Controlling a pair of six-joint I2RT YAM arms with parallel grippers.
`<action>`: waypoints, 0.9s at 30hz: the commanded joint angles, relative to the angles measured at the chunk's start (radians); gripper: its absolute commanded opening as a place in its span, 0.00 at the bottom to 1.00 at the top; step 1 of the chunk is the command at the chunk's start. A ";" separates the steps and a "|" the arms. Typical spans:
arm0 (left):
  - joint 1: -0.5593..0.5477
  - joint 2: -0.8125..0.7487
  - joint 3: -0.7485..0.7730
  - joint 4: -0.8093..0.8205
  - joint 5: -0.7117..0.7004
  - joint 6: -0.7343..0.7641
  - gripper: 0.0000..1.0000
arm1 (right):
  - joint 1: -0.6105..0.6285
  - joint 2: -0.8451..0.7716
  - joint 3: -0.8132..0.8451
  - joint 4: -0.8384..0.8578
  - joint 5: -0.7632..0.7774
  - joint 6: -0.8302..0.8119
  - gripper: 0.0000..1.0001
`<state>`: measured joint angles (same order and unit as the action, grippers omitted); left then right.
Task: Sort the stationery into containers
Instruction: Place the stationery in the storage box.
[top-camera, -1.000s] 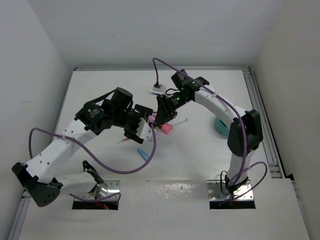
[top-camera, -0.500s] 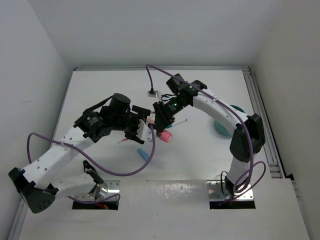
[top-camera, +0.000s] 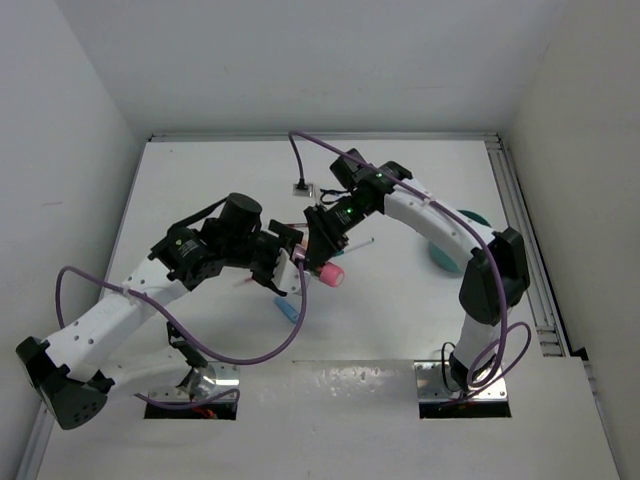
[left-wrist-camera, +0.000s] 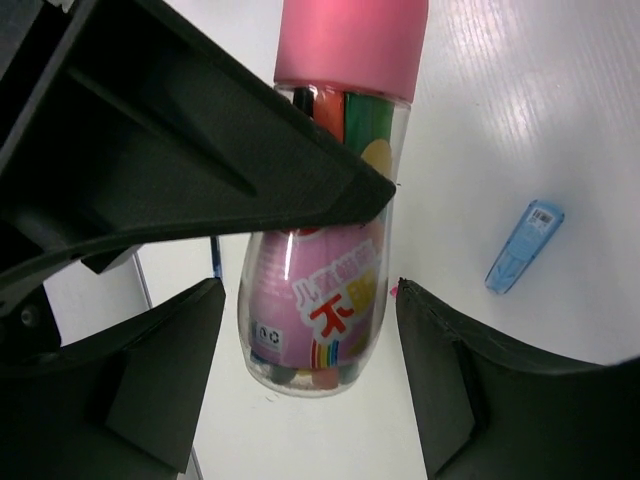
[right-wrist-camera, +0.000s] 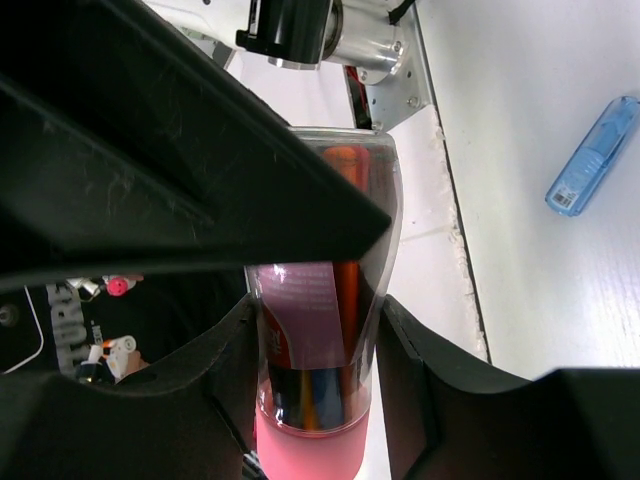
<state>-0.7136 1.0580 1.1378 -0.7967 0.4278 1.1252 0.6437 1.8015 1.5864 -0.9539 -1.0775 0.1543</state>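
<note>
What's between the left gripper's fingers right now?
The pink-capped tube, held by the right gripper. The left wrist view shows it, fingers not yet clamped.

Stick (top-camera: 288, 309) on table (top-camera: 200, 170) — near-left of tube (top-camera: 330, 271).

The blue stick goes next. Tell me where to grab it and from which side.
Probably best across its two long edges at mid-length, coming straight down: the blue stick lies flat on the table, slim and flat-sided, with bare surface along both edges.

One pink-capped tube (left-wrist-camera: 322, 295), one blue stick (left-wrist-camera: 524, 246), one cup (top-camera: 438, 257)
</note>
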 joint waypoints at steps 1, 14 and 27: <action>-0.023 -0.012 -0.001 0.039 0.035 0.012 0.76 | 0.011 -0.007 0.053 0.021 -0.052 0.004 0.00; -0.043 0.005 -0.027 0.062 0.012 -0.050 0.29 | 0.008 -0.005 0.066 0.035 -0.035 0.011 0.06; -0.003 -0.030 -0.095 0.281 -0.040 -0.488 0.00 | -0.338 0.022 0.437 0.130 0.022 0.169 0.81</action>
<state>-0.7334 1.0409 1.0233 -0.6674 0.3973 0.8421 0.3798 1.8324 1.9289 -0.9051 -1.0557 0.2329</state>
